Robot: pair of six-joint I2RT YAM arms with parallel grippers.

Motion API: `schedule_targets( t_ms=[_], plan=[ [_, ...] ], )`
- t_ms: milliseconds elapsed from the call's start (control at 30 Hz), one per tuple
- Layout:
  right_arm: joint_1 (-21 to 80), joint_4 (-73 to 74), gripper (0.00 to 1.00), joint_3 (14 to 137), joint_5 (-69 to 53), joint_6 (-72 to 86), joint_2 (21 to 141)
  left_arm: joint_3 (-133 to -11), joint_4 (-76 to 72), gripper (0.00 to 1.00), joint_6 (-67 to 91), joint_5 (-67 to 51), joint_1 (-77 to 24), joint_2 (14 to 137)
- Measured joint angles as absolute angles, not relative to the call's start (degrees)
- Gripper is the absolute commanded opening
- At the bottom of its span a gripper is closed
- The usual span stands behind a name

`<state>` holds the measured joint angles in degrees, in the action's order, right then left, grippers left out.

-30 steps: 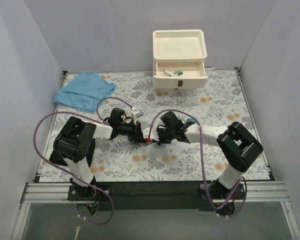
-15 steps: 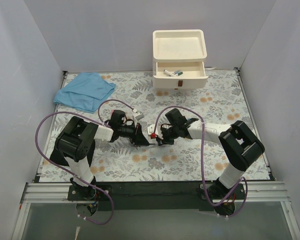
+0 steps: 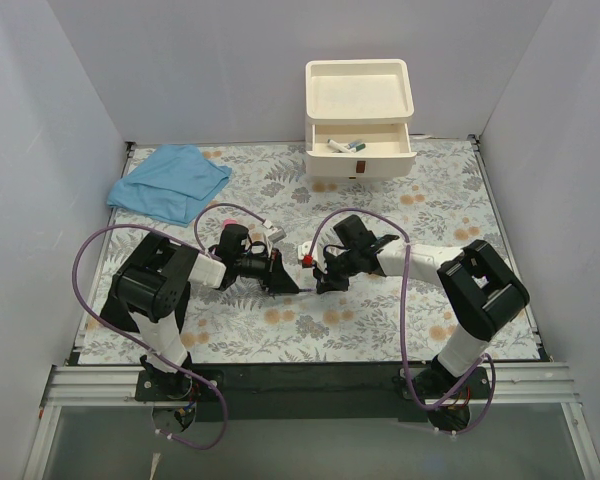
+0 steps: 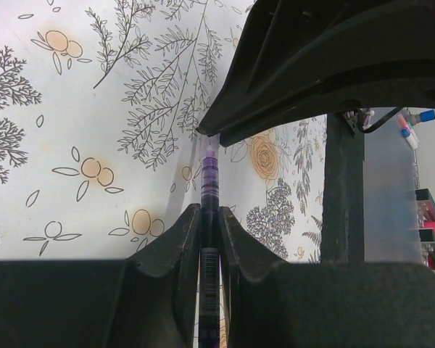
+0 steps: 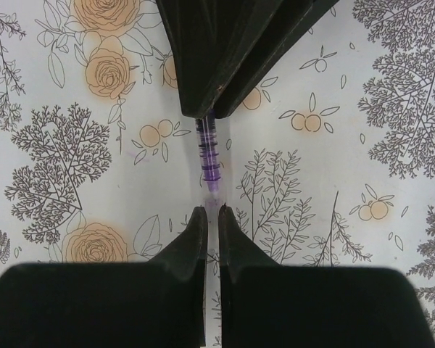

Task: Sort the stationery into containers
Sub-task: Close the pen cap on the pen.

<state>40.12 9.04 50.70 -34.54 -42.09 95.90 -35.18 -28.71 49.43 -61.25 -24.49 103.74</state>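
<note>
Right wrist view, centre: the right gripper pinches the pale tip of a purple pen, whose other end the left gripper clamps, seemingly above the floral table.

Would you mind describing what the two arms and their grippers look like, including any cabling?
The left arm and right arm each have bulky black joint housings joined by white links, with a purple cable looping loosely alongside. The left gripper and right gripper share matte black fingers broad at the root, tapering to narrow tips. No markings are legible.
</note>
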Motion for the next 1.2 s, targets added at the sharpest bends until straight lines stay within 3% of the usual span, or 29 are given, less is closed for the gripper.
schedule_targets(
  t_ms=[600,967,1200],
  plan=[
    [39.9,8.0,0.01,50.5,-32.8,-42.2,96.1,-38.5,-21.0,0.00,44.5,-61.2,-24.5,104.9],
    [39.9,8.0,0.01,49.3,-34.2,-44.2,95.2,-38.4,-23.9,0.00,46.5,-63.5,-24.5,107.2],
    [39.9,8.2,0.01,47.8,-36.6,-47.0,93.6,-35.2,-33.7,0.00,53.2,-67.0,-24.5,108.1]
  ],
)
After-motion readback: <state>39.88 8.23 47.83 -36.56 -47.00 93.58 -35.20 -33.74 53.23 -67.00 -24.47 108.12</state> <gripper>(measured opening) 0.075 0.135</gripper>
